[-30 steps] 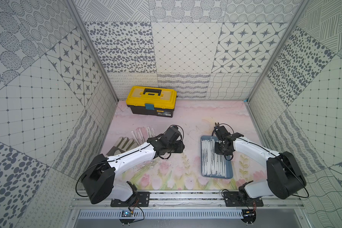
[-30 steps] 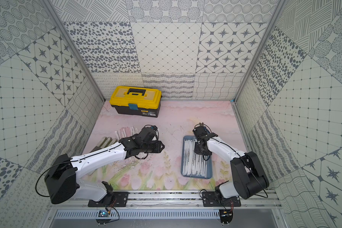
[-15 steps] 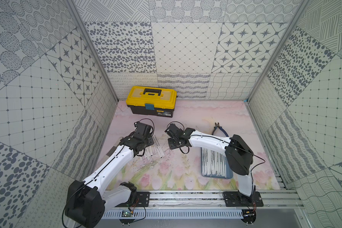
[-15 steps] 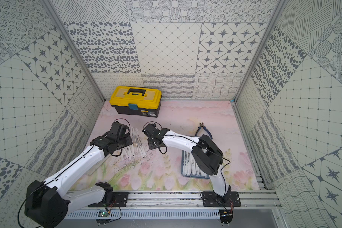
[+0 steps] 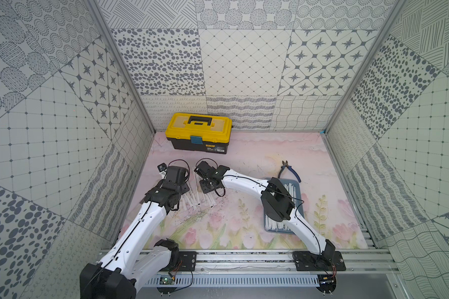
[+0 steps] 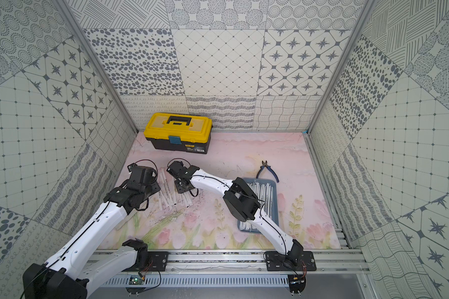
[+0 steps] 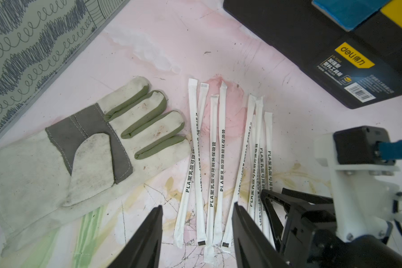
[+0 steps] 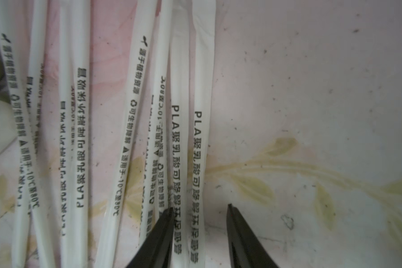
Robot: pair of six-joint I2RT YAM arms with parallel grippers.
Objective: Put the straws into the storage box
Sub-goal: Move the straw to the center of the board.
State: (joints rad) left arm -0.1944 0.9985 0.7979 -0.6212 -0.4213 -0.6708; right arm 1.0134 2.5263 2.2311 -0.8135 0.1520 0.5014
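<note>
Right gripper (image 8: 199, 207): jaws parted astride one of the straws (image 8: 202, 92), white paper-sleeved
Left gripper (image 7: 197, 206): jaws parted, empty
Storage box (image 6: 275, 207): 3 o'clock of loose straws
Glove (image 7: 79, 150): shown by left wrist view

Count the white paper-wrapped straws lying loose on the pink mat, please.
8 white paper-wrapped straws: four fanned beside the grey-and-white work glove, four overlapping by the right arm's black fingers; overlaps may hide more.

Both top views are set high, looking down on everything. The straws (image 7: 221, 148) are shared close-up by both wrist views.
</note>
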